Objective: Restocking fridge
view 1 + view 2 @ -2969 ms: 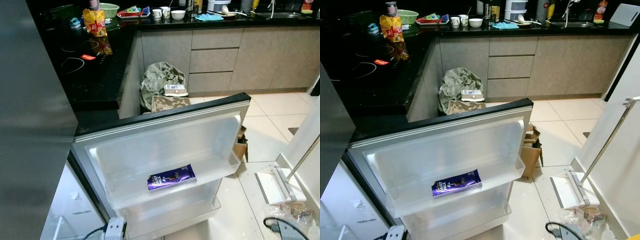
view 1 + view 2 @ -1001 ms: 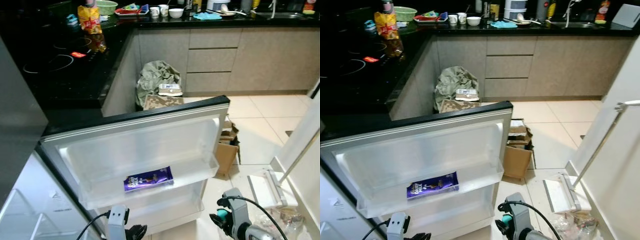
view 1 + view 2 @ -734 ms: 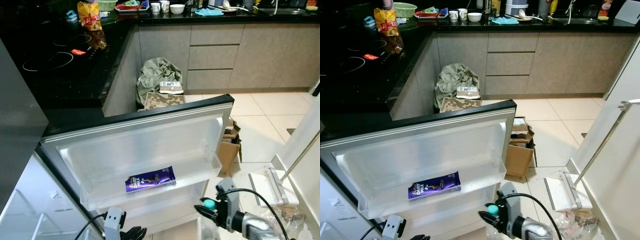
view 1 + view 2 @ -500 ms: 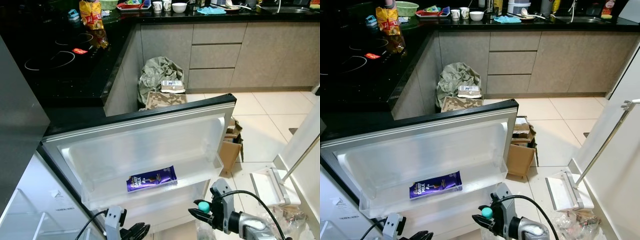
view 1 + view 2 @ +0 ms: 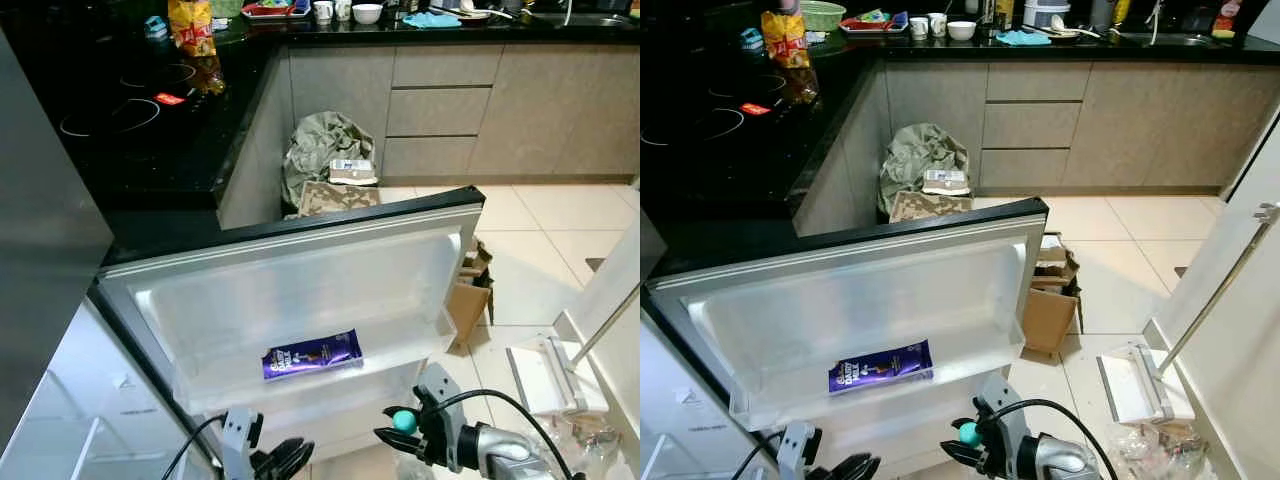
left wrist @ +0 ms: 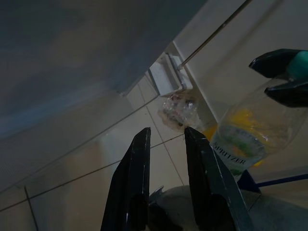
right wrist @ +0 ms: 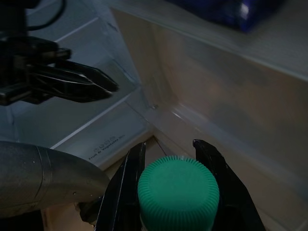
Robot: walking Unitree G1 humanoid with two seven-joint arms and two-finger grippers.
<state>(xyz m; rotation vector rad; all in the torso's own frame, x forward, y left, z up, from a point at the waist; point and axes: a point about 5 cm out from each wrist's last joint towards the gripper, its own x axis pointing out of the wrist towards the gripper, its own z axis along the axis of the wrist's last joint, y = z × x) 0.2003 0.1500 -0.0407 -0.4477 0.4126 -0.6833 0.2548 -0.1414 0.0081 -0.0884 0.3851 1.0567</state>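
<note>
Two grippers: both low, near the open fridge door (image 5: 300, 270).
Right gripper (image 7: 173, 192): fingers (image 7: 122, 192) pinch the green cap (image 5: 404, 421) of a clear water bottle (image 6: 243, 139), just right of the door's lower shelf.
Left gripper (image 6: 166, 137): fingers slightly spread, holding nothing, below the door's near edge, above the tiled floor (image 5: 1110, 260).
Chocolate bar (image 5: 312, 355): purple wrapper, lying flat in the door's upper shelf.
Worktop (image 5: 150, 110): black, far left, carrying a yellow snack bag (image 5: 192, 25).
Cardboard box (image 5: 1048, 305): on the floor, right of the door.
</note>
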